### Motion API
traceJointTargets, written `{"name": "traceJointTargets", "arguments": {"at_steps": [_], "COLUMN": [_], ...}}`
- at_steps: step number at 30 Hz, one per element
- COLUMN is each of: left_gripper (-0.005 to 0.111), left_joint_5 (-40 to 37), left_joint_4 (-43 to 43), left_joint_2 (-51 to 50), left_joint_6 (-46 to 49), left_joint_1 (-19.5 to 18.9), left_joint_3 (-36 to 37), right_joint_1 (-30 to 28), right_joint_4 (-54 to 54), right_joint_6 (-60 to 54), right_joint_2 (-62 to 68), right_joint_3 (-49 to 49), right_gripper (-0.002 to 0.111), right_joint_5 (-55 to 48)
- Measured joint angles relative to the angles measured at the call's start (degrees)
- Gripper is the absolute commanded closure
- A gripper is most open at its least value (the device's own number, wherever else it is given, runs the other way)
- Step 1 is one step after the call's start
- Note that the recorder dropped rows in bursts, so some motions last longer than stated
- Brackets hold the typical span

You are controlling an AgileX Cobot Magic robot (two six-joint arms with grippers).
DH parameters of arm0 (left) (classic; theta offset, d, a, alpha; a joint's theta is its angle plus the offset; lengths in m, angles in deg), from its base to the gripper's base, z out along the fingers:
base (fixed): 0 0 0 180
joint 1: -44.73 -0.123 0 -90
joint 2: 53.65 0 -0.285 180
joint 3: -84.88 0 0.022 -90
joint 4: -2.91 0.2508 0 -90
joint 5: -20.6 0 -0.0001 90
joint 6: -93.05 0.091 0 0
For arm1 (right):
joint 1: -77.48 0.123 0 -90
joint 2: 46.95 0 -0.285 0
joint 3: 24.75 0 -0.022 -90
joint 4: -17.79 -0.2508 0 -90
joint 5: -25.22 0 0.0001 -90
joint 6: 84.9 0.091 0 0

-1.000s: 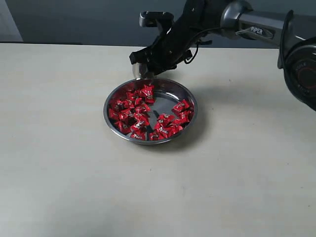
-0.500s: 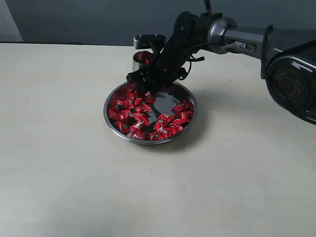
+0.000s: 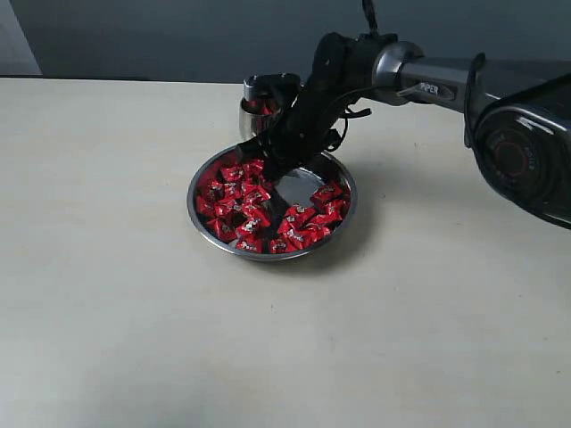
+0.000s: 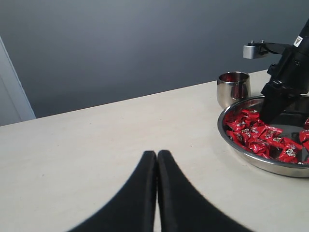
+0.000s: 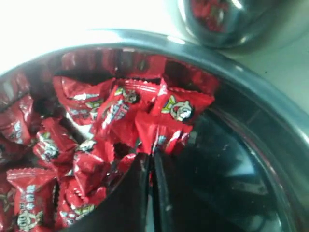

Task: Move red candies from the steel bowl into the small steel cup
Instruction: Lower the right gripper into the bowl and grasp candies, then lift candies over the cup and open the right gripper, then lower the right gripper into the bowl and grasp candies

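Right gripper (image 3: pixel 268 169) slants down into the steel bowl (image 3: pixel 350 194), tips buried in the red candies (image 3: pixel 234 201) on the side nearest the small steel cup (image 3: pixel 251 116). Its jaws are squeezed together right at one wrapper's edge, can't tell if it's actually caught. Candies lie every which way. Bowl sits flat mid-desk (image 3: pixel 107 312), cup upright just behind its rim. Left gripper (image 4: pixel 157 155) is closed, holding nothing.
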Motion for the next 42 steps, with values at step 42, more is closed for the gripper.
{"name": "traceJointTargets", "arguments": {"at_steps": [42], "left_gripper": [0.105], "left_joint_5": [0.0], "left_joint_4": [0.0], "left_joint_2": [0.0], "left_joint_6": [0.0], "left_joint_1": [0.0], "left_joint_3": [0.0], "right_joint_1": [-1.2], "right_joint_4": [1.7], "right_joint_6": [0.5], "right_joint_2": [-4.2], "right_joint_3": [0.0], "right_gripper": [0.064], "right_joint_5": [23.1]}}
